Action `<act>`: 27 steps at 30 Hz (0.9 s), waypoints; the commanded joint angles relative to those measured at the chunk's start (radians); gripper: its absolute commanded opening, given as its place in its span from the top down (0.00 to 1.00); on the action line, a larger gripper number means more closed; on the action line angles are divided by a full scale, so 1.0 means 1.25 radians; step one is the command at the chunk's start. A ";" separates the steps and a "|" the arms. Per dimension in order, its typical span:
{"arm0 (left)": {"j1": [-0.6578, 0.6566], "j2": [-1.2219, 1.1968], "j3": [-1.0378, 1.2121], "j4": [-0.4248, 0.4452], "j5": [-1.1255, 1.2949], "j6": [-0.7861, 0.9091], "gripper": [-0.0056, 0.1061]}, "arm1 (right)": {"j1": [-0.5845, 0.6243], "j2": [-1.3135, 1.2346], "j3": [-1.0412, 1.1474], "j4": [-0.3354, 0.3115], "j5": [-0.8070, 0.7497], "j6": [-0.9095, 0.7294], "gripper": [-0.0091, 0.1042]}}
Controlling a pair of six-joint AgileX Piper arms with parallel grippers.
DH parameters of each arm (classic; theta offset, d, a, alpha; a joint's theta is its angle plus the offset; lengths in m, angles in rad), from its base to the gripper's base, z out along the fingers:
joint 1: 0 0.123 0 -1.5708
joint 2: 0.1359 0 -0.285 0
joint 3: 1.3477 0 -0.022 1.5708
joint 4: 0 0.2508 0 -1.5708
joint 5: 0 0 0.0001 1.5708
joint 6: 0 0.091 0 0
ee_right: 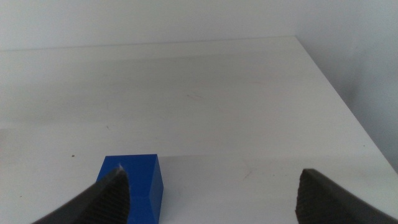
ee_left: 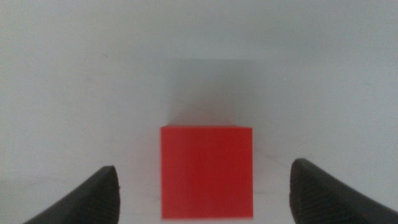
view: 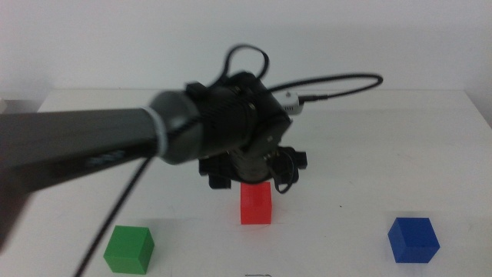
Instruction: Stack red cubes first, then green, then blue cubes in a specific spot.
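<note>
White bench (view: 430, 131) carries all three cubes, apart from one another and nothing stacked yet. My left arm reaches in across the middle view and its gripper (ee_left: 205, 193) hangs directly over the red cube (view: 256, 203), which sits on the bench at centre front. Wrist view: red cube (ee_left: 206, 172) lies squarely between my two left fingers (ee_left: 93, 199), faces roughly parallel to them, clear bench showing on either side, so the fingers are spread wide and touching nothing. A cube has no long axis; the relation that matters is that it is centred in the gap, so I judge a straight descent and close should do. Height above the cube is hard to read from here, possibly already low. Green cube (view: 129, 248) front left, blue cube (view: 413, 238) front right. Right gripper (ee_right: 208, 196) waits with fingers open, blue cube (ee_right: 134, 186) just beside one finger.
</note>
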 commanded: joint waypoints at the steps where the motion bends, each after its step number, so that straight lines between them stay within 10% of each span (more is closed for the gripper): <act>1: -0.002 -0.085 -0.021 0.019 0.013 0.017 0.11 | -0.002 -0.018 -0.021 -0.007 -0.058 -0.007 0.21; 12: 0.017 -0.317 -0.008 0.098 0.274 0.166 0.11 | -0.002 -0.018 -0.021 -0.007 -0.058 -0.007 0.21; 27: 0.279 -0.567 0.318 -0.160 0.261 0.378 0.11 | -0.002 -0.018 -0.021 -0.007 -0.058 -0.007 0.21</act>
